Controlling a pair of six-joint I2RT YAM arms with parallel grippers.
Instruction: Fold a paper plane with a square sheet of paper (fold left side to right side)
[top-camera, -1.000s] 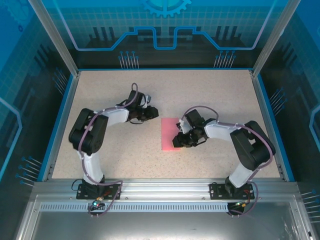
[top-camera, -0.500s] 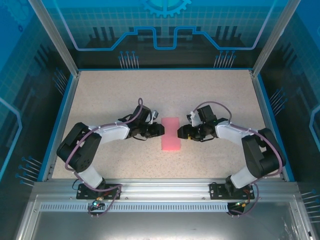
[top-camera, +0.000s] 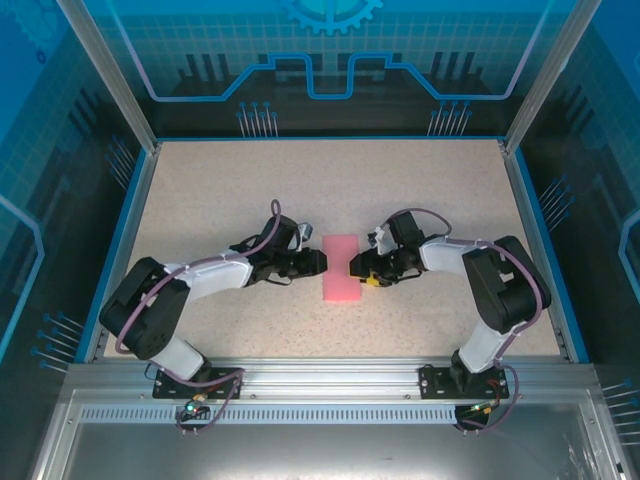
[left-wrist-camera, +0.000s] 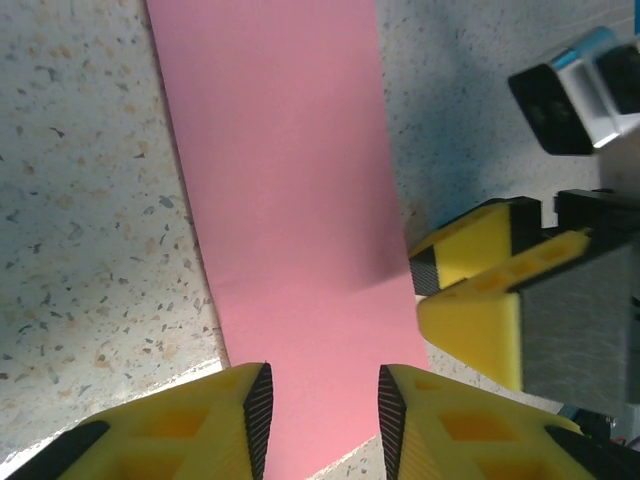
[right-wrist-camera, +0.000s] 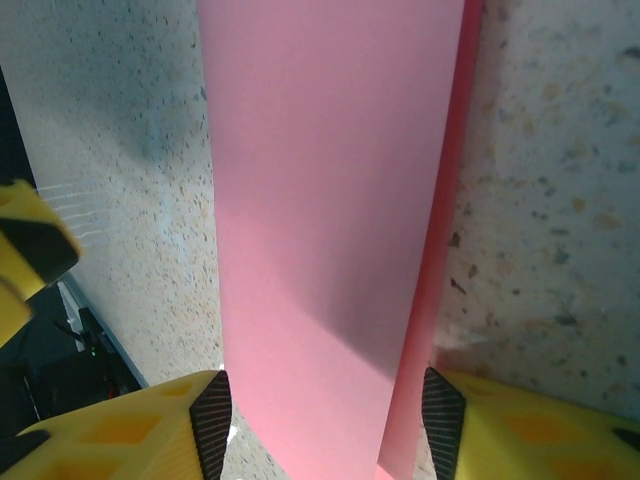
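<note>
Left gripper (top-camera: 320, 262): at the left long edge of the paper, low over the tabletop (top-camera: 220, 190). In the left wrist view (left-wrist-camera: 320, 400), jaws parted, nothing pinched, pink surface running under the gap. Touching the paper or hovering just above it: cannot tell.

Square sheet of paper (top-camera: 341, 268): flat at the table's centre, between the two grippers. A tall narrow rectangle rather than a square, so judged to be doubled over once, left side onto right.

Layers: in the right wrist view (right-wrist-camera: 320, 200), a lighter top face with a darker strip (right-wrist-camera: 443, 200) of the lower layer peeking out along one long edge. Edges close but not flush.

Right gripper (top-camera: 356, 271): at the right long edge, toward the near half. In its own view (right-wrist-camera: 325, 420), jaws spread wide and released, with paper spanning the gap between the pads. Seen from the left wrist too (left-wrist-camera: 420, 292), just beside the paper's edge.

Done: first half fold, apparently laid down. Crease sharpness impossible to judge.

Remaining: pressing the crease, probably squaring the two layers, then corner folds toward the centre line and wing folds. Paper plane not yet formed, no point or dart outline anywhere.

Progress: early, about the first step of several.

Risk: thin sheet lying free under open jaws, likely to slide or spring open if nudged sideways.
</note>
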